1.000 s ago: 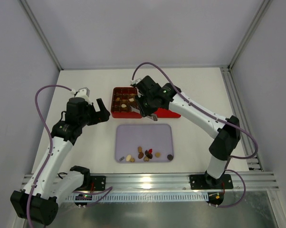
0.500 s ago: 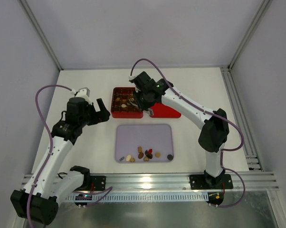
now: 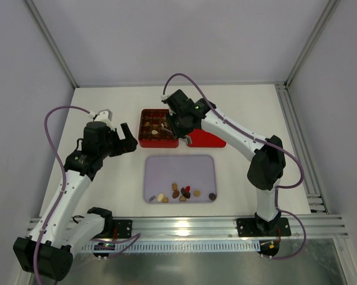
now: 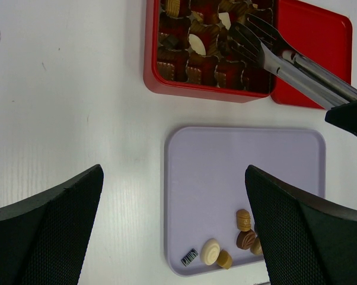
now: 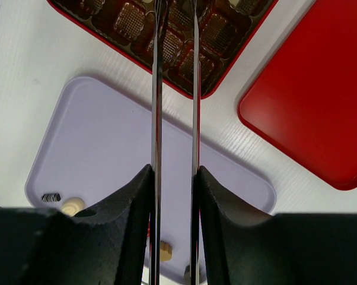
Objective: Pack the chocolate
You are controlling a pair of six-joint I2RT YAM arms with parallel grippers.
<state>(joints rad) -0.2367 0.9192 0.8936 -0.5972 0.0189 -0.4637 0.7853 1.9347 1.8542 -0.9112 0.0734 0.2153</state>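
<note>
Several chocolates [image 3: 181, 192] lie along the near edge of the lilac tray [image 3: 180, 169]; they also show in the left wrist view [image 4: 244, 228] and the right wrist view [image 5: 73, 205]. More chocolates sit in the compartments of the red box [image 3: 142, 127], also seen in the wrist views [image 4: 152, 71] [image 5: 226, 77]. My right gripper [image 3: 178, 129] [image 5: 174, 178] is shut on metal tongs [image 4: 285, 59] [image 5: 156, 89]. The tong tips reach over the box; I cannot tell whether they hold a sweet. My left gripper [image 3: 126, 139] [image 4: 174, 172] is open and empty, above the table at the tray's left edge.
The red lid [image 3: 205, 141] [image 5: 309, 107] lies flat to the right of the box. A small striped piece [image 4: 189, 256] lies at the tray's near left corner. White walls and rails close in the table.
My right arm shifted a little, keeping the tongs over the red box. In the last half second it hardly moved. The left arm is still.
</note>
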